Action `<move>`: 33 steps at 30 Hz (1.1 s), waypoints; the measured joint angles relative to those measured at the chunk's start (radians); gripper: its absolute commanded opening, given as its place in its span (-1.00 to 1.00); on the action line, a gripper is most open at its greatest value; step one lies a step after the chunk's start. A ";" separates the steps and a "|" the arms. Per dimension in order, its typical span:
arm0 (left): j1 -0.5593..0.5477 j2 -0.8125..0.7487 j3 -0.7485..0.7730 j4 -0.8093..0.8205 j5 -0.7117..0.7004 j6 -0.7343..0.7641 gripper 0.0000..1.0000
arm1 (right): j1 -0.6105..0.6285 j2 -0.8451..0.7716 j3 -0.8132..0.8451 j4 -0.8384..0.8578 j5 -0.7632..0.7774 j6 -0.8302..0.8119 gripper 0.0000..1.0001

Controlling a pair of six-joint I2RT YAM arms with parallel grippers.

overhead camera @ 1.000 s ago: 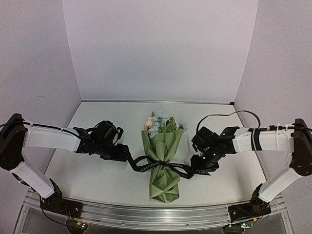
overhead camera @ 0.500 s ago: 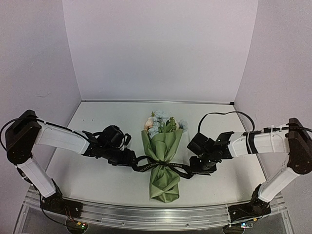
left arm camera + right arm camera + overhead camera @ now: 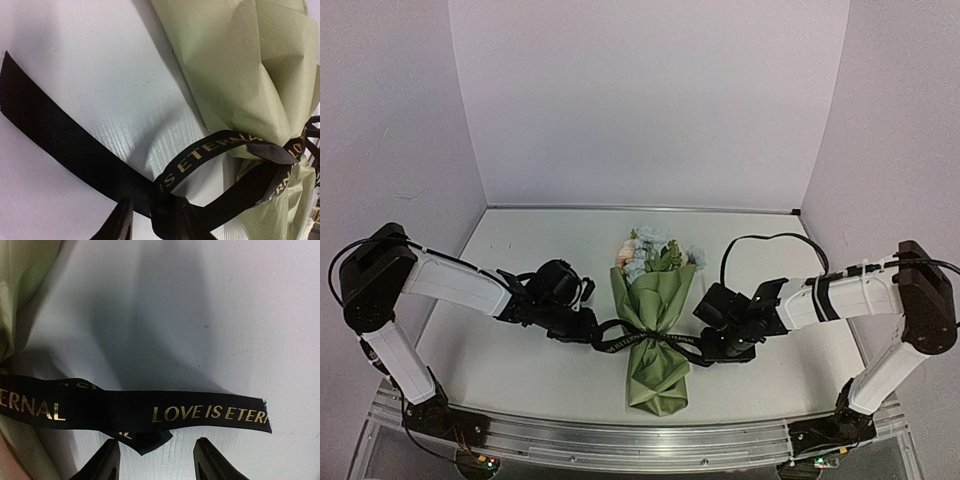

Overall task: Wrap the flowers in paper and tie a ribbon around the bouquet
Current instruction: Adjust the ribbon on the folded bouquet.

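The bouquet (image 3: 655,330) lies at mid table: pink and pale blue flowers (image 3: 650,252) at the far end of an olive-green paper (image 3: 657,378) cone. A black ribbon (image 3: 650,338) with gold lettering crosses its waist. My left gripper (image 3: 588,328) sits at the ribbon's left side. In the left wrist view its fingers (image 3: 122,222) flank a bunched fold of ribbon (image 3: 165,210), with a thin gap showing on the left. My right gripper (image 3: 705,345) is open at the ribbon's right tail (image 3: 200,412), which lies flat just past the fingertips (image 3: 210,460).
White walls close the table in at the back and on both sides. An aluminium rail (image 3: 640,440) runs along the near edge by the arm bases. A black cable (image 3: 770,240) loops above the right arm.
Both arms have moved inward toward the bouquet along the ribbon. The left jaws have narrowed around the ribbon fold. The bouquet has stayed put.
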 measured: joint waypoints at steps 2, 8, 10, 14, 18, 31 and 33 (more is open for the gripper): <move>-0.003 0.001 0.005 0.001 0.004 -0.001 -0.64 | 0.001 0.004 0.000 0.005 0.003 0.008 0.03; -0.005 0.001 0.024 0.008 0.009 0.001 -0.93 | 0.002 0.043 0.000 0.034 0.005 0.030 -0.05; -0.005 0.001 0.029 0.008 0.008 0.002 -0.98 | 0.004 0.054 0.000 0.036 0.006 0.043 -0.08; -0.005 -0.001 0.030 0.008 0.001 0.001 -1.00 | 0.006 0.058 0.000 0.037 0.011 0.065 -0.18; -0.005 -0.004 0.030 0.008 -0.004 0.001 -1.00 | 0.008 0.059 0.000 0.036 0.017 0.085 -0.58; 0.003 -0.029 0.030 -0.042 -0.109 0.049 -1.00 | 0.010 0.056 0.013 -0.027 0.050 0.027 -1.00; 0.013 -0.035 0.030 -0.052 -0.127 0.062 -1.00 | 0.010 0.045 0.044 -0.086 0.060 -0.025 -1.00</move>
